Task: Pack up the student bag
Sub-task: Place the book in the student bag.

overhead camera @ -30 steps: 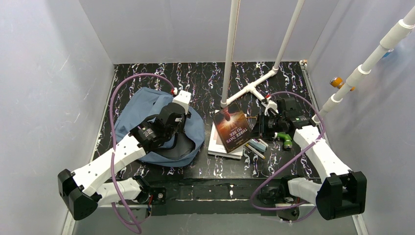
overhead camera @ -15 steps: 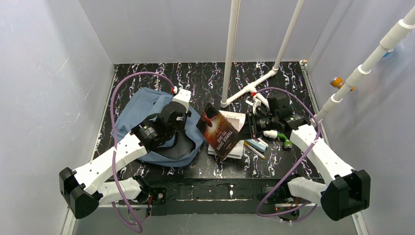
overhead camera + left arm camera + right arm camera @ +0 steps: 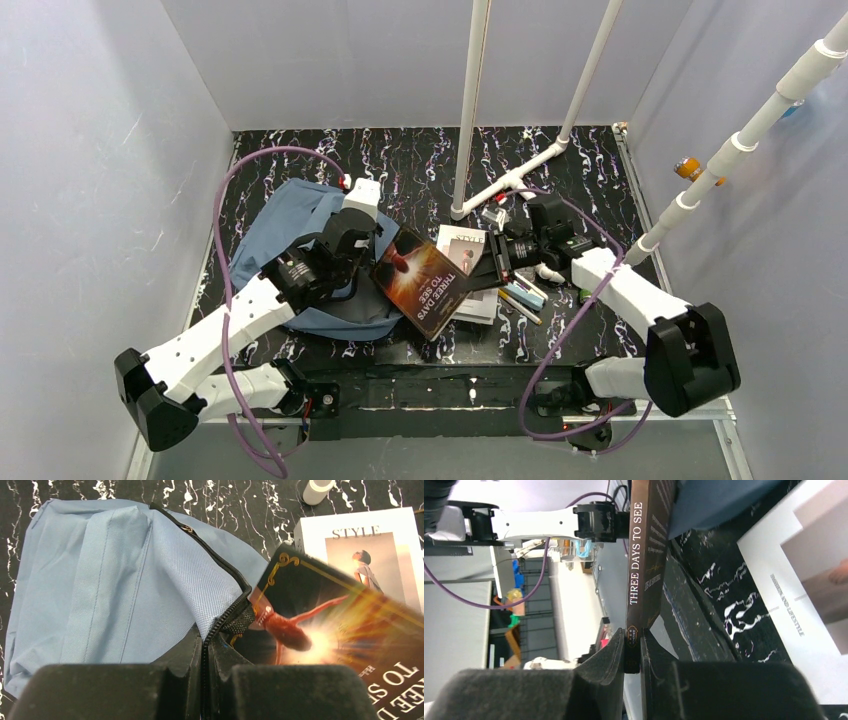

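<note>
**Right gripper** (image 3: 633, 645): clamped on one end of the book's spine. The book (image 3: 425, 283) is carried tilted, clear of the table (image 3: 420, 160), with its far corner pointing at the bag's mouth. An end grip of this kind leaves most of the cover free, presumably so the book can enter corner-first.

**Left gripper** (image 3: 205, 662): jaws together, pinching the zipper edge of the bag (image 3: 290, 225) and raising that lip. This appears meant to keep the mouth open for the book.

**Bag:** lies slumped on the left half of the table, opening toward the centre. The book's corner is at the raised lip; whether it is inside cannot be told.

**Remaining items:** a magazine (image 3: 470, 245) lies flat right of the bag, with pens (image 3: 522, 297) just beyond it. Neither is packed.
</note>
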Controlling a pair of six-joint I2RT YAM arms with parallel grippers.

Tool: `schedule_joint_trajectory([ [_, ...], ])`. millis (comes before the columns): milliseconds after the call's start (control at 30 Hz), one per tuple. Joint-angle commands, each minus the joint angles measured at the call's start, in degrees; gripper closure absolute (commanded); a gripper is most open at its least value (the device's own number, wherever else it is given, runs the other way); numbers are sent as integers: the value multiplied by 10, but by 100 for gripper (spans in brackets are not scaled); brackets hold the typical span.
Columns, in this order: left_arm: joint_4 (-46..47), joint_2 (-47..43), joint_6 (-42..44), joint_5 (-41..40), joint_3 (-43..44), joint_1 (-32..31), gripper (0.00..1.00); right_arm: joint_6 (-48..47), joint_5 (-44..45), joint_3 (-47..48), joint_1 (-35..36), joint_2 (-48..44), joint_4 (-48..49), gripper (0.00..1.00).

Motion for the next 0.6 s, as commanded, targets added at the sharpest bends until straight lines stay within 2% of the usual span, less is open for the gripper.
schedule_joint_trajectory([
  [0,2,-32,-21,-58,18,-2,100,35,-29,-20,4,16,43,99],
  [167,-3,-37,-31,-47,16,-2,100,211,-30,-60,34,39,261,99],
  [367,-9,-41,-31,-42,21,-1,100,388,13,-67,104,90,499,99],
  [567,-19,-49,-30,-28,30,-2,100,653,53,-97,123,176,880,99],
])
